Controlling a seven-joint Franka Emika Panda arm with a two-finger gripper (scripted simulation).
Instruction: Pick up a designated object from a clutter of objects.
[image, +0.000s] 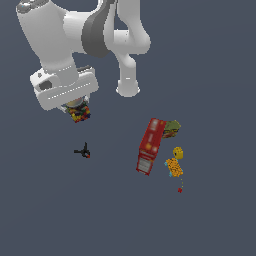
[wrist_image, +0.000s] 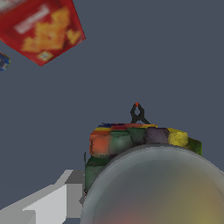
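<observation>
The small object has a greyish round top and a boxy, square-cornered body in red, orange, yellow, green and dark patches. It sits upright just under the robot's hand, clearly raised off the grey floor, apart from everything else. In the wrist view the object (wrist_image: 140, 144) fills the foreground, its pale lid blurred.

The rest of the clutter lies on the floor: a tiny black clamp (image: 83, 151) with a red tip, alone, near below the object; well apart, a long red box (image: 151, 145) lying flat, a green-brown box (image: 172, 128) touching its far end, and yellow-orange pieces (image: 174, 162) just beside it.
</observation>
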